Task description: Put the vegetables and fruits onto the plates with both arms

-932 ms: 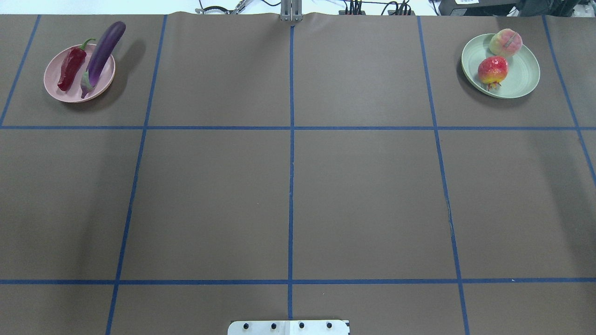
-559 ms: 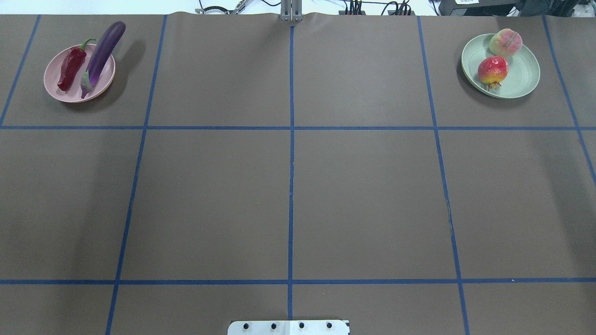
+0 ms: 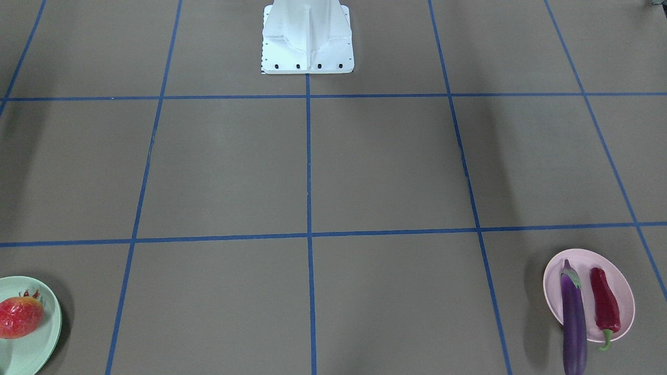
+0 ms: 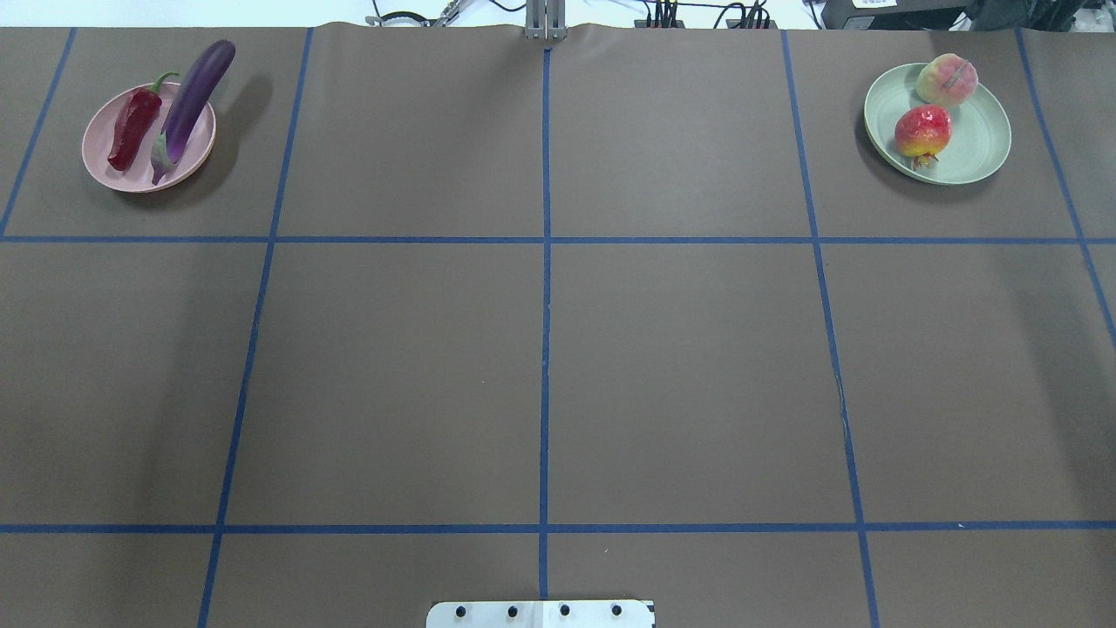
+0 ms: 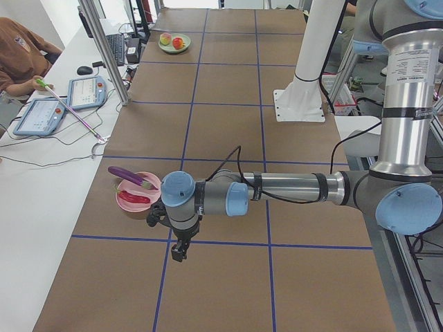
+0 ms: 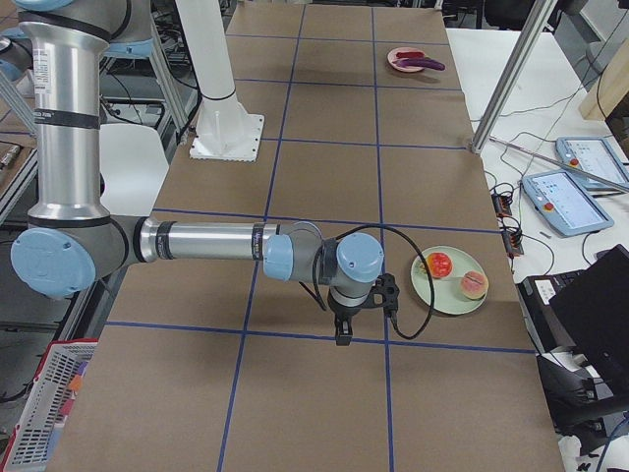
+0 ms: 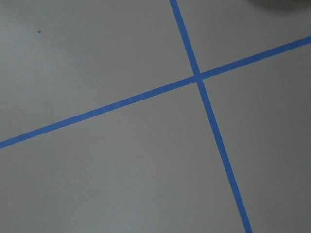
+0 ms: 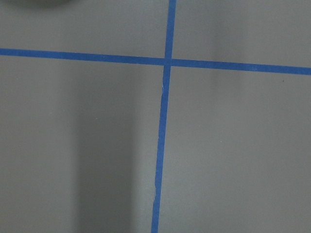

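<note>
The purple eggplant and the dark-red chili lie on the pink plate at the far left; the eggplant's tip hangs over the rim. The red bumpy fruit and the peach sit on the mint plate at the far right. My left gripper hangs over the table just short of the pink plate, seen only from the side; I cannot tell whether it is open. My right gripper hangs beside the mint plate; I cannot tell its state either. Both wrist views show only brown table and blue tape.
The white robot base stands at the near table edge. A person sits at tablets beyond the far edge, with an aluminium post there. A basket stands by the robot's side.
</note>
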You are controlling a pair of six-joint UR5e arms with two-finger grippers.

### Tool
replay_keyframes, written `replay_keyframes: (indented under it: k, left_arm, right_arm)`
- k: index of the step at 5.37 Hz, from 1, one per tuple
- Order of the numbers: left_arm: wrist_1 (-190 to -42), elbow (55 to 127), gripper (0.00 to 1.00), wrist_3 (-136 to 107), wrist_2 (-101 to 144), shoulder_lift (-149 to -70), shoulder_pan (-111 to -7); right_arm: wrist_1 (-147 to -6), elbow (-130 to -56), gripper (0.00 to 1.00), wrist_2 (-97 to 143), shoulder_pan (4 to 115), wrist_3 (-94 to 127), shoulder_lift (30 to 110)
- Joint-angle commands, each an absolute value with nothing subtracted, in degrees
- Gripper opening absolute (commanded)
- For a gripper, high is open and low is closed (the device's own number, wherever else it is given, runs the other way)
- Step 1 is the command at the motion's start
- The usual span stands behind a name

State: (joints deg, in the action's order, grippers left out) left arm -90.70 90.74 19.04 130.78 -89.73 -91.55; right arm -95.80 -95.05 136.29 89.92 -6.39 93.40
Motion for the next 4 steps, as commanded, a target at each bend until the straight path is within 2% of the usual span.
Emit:
replay_keyframes:
  k: [1, 4]
  left_arm:
    - [-87.14, 94.19, 1.0, 18.46, 130.78, -89.82, -91.41]
    - [-86.04, 94.48, 1.0, 18.46, 130.87, -89.82, -91.32]
  right_arm:
    - [-95.8, -95.27, 1.0, 136.49, 90.17, -6.42, 93.25]
    - [-95.8, -95.19, 1.0, 136.58, 90.18, -6.33, 92.9]
